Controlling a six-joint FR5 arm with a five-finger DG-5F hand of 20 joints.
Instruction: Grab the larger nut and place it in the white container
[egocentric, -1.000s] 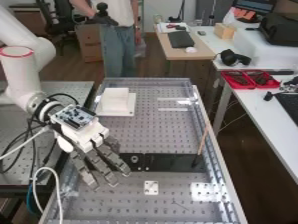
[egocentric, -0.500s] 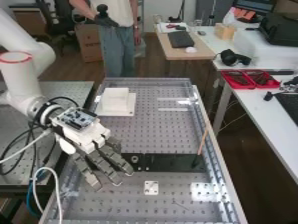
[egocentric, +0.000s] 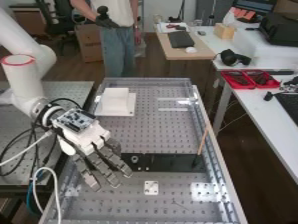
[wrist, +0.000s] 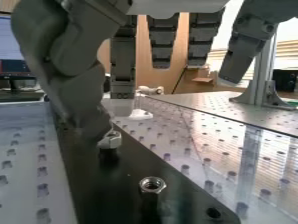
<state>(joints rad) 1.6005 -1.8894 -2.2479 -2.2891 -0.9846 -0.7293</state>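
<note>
Wrist view: the hand (wrist: 81, 95) is hanging open near a nut (wrist: 152, 185); squaring up before pinching is looking wise.

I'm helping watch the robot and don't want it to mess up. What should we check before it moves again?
1. Dark grey robot fingers open: ok.
2. Shiny silver metal nut on the flat black plate: ok.
3. Fingers around the nut: not ok, they're apart from it.
4. It's the larger nut: cannot tell.
5. Square white container standing upright, opening up: cannot tell.
</note>
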